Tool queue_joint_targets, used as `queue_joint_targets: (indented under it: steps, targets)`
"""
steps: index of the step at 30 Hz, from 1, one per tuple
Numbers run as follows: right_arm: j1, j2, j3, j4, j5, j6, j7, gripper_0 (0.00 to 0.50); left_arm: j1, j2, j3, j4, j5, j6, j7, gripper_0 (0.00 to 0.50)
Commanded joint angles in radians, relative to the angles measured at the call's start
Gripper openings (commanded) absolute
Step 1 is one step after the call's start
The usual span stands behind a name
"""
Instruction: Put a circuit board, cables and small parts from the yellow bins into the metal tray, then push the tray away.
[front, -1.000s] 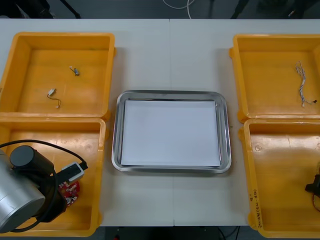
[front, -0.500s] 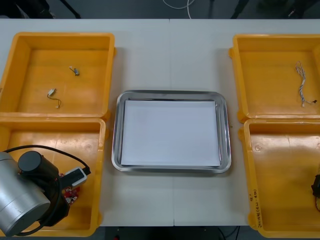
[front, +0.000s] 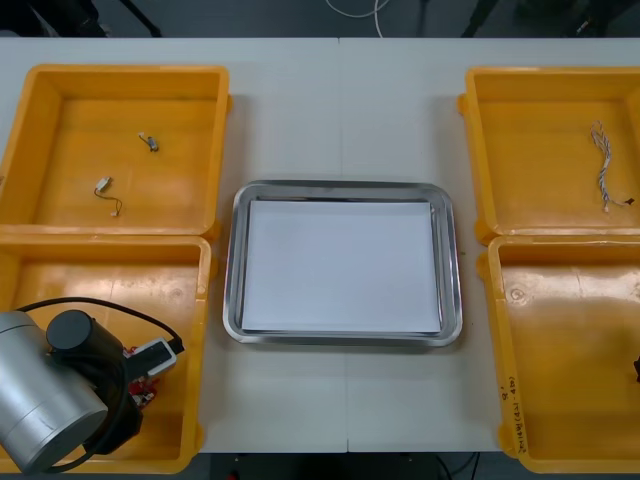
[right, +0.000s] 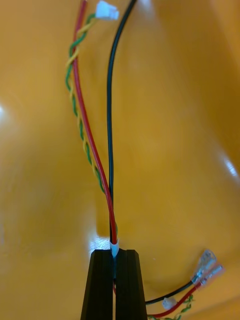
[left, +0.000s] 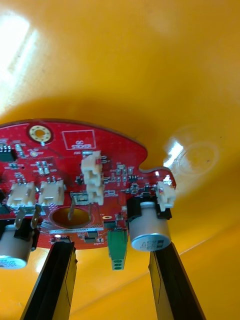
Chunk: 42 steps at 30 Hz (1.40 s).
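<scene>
moved: left arm (front: 40, 410) has crept further over the near left bin (front: 110, 285) and hides more of the round red circuit board (left: 75, 160) from the front; right gripper (front: 637, 372) has slid almost off that view's right edge.
left gripper (left: 112, 247): down low in that bin, fingers wide apart, straddling the board's edge. Not closed on it.
in the way: a silver capacitor (left: 150, 235) sits right by one fingertip, and a little green connector (left: 117, 247) sticks out between the two.
right gripper: fingers squeezed together on a cable bundle (right: 95, 165) (red, black, twisted yellow-green) over the orange bin floor; the wires run off to a white plug (right: 106, 10).
metal tray (front: 448, 260): white inside, sitting between the bins.
far left bin (front: 60, 110): two small metal parts (front: 149, 141), well apart from the arm.
far right bin (front: 530, 130): twisted blue and white cable (front: 603, 165) near its outer wall.
</scene>
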Motion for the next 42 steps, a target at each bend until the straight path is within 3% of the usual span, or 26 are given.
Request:
queue_joint_targets:
  steps: [1,5,6,9,21,30,42]
  targets:
    - [-0.041,-0.014,-0.091,-0.058,0.013,0.048,0.023,0.000,0.015,0.025,-0.021,-0.001,-0.012,-0.016,-0.025,0.430]
    - [-0.048,-0.021,-0.126,-0.097,0.018,0.094,0.025,0.000,0.015,0.025,-0.025,0.001,-0.014,-0.019,-0.025,0.430]
    - [-0.053,-0.021,-0.135,-0.106,0.019,0.112,0.025,0.000,0.015,0.025,-0.025,0.001,-0.014,-0.019,-0.025,0.377]
    - [-0.075,-0.021,-0.169,-0.133,0.021,0.191,0.025,0.000,0.015,0.025,-0.025,0.002,-0.015,-0.018,-0.025,0.002]
    - [-0.157,-0.023,-0.256,-0.258,0.033,0.442,0.026,0.000,0.012,0.025,-0.020,0.002,-0.009,-0.018,-0.024,0.000]
    - [-0.245,-0.064,-0.276,-0.322,0.016,0.586,0.032,0.000,-0.002,0.025,0.083,-0.033,0.071,0.027,-0.045,0.000]
    - [-0.358,-0.144,-0.238,-0.328,-0.202,0.587,0.062,0.000,-0.091,-0.021,0.232,-0.105,0.163,0.226,-0.051,0.000]
